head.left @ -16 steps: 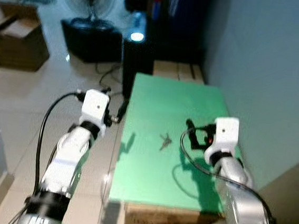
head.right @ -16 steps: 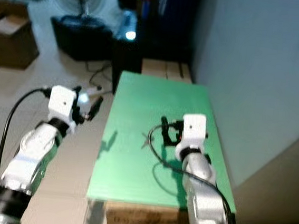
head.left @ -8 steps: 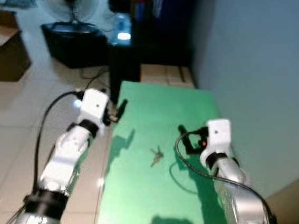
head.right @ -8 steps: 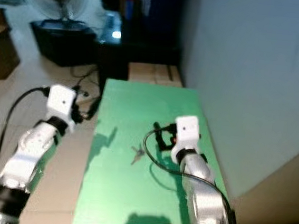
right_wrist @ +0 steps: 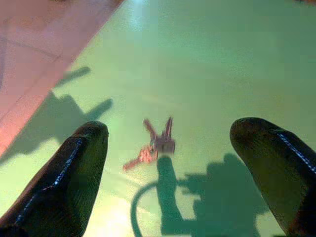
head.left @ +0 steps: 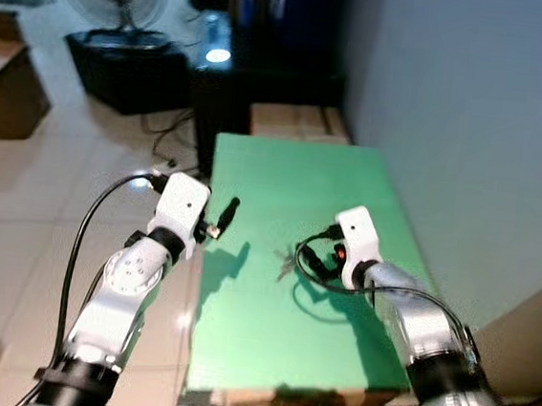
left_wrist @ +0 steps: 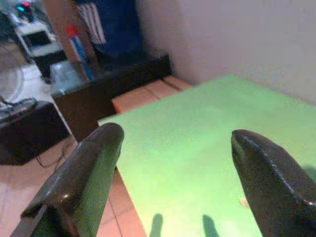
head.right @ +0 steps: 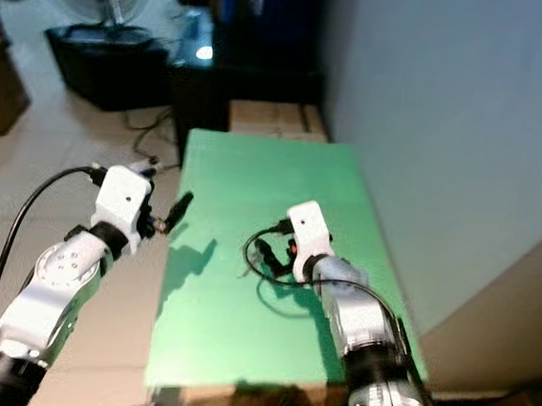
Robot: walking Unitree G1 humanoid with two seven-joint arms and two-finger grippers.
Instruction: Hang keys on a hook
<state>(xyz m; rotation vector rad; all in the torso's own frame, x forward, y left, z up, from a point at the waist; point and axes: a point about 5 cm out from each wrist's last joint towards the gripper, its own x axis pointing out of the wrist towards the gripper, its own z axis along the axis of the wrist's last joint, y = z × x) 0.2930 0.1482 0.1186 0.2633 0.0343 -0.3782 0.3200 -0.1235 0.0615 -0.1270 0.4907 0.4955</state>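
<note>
The right gripper has been advanced over the keys on the green table, fingers spread wide, nothing held. Grasping is judged imminent. The left gripper is held open, empty.

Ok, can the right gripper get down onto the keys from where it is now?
Probably yes. The right gripper is open and aimed straight at the keys, which lie flat on the green table with bare surface all around them. The left gripper hangs at the table's left edge, well clear of the path.
</note>
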